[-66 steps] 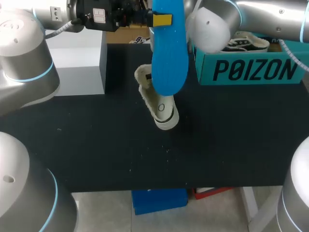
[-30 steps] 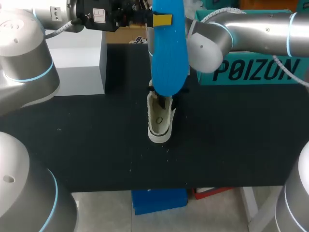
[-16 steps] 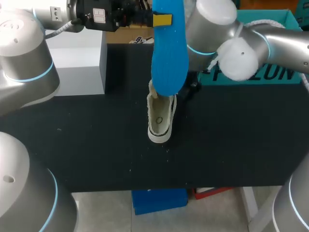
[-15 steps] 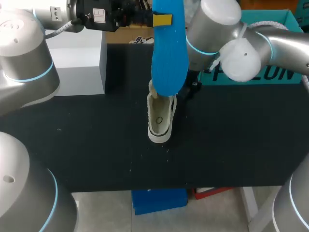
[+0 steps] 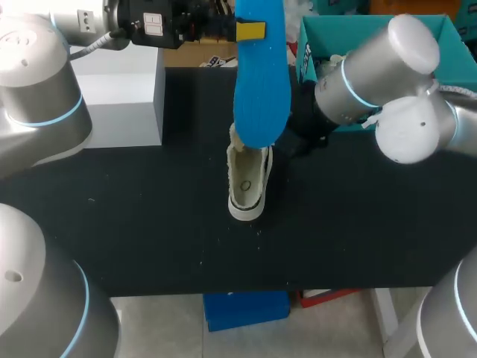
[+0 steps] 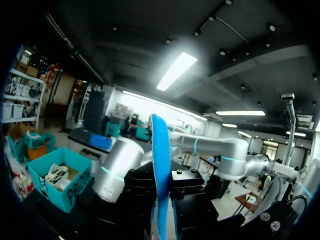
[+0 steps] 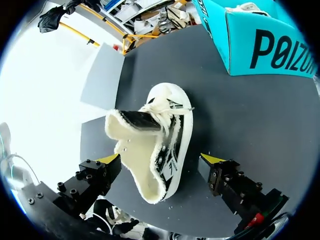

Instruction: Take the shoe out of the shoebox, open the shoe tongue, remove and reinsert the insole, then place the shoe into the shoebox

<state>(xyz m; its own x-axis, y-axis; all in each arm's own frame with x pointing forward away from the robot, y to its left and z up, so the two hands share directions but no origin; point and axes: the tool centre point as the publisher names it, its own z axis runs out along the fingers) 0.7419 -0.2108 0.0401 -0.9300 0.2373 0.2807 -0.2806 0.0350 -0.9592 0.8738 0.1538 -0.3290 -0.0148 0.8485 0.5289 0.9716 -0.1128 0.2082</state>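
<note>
Shoe's down and we let go: our right gripper (image 7: 161, 159) backs toward three o'clock, wide open astride the white high-top canvas shoe (image 5: 248, 183), eight o'clock from the teal cardboard shoebox (image 7: 240, 50), while our left gripper (image 6: 162, 187) pinches the blue foam insole (image 5: 261, 97), ready for reinsertion.

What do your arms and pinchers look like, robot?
My left arm and right arm are shiny silver tubes with fat round joints and thin light-blue rings. A grey cable runs along the left one. My left gripper and right gripper are black, blocky and bolted, with yellow fingertips.
</note>
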